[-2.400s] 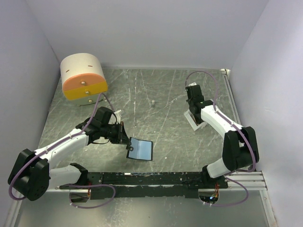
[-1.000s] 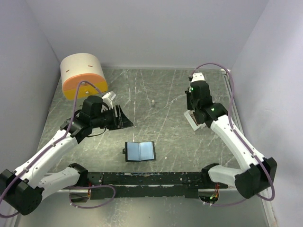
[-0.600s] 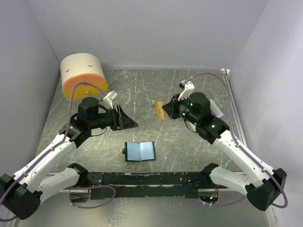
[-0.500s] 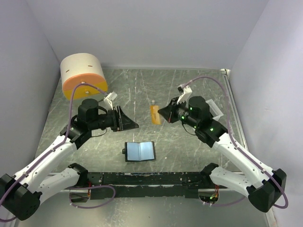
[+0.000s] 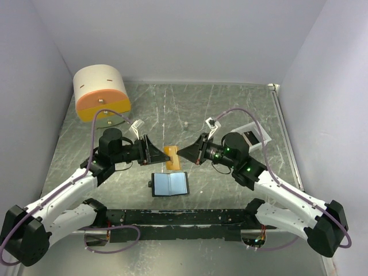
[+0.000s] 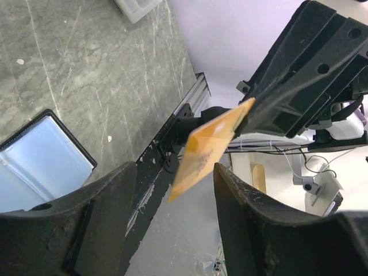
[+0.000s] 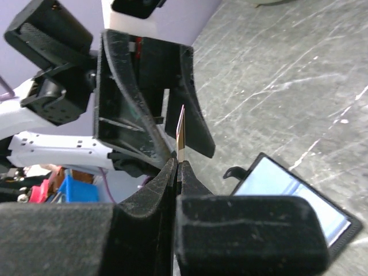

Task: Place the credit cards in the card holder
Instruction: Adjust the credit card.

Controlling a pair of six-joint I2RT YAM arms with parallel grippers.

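right gripper [image 5: 180,153]: pinched tight on one end of a gold-orange credit card [image 5: 170,157], held in the air over mid-bench
left gripper [image 5: 158,152]: fingers spread wide, facing the right gripper tip to tip
card vs left fingers: the card's free end sits between the spread fingers; contact can't be told
card pose: edge-on in the right wrist view, tilted in the left wrist view
card holder [image 5: 169,183]: lies open and flat on the bench with bluish-grey pockets up, at the middle of the near edge, just nearside of the held card
white tray [image 5: 257,129]: toward the right edge, behind the right arm; dark item inside, too small to identify
drawer box [image 5: 102,92]: round, cream and orange, in the far-left corner
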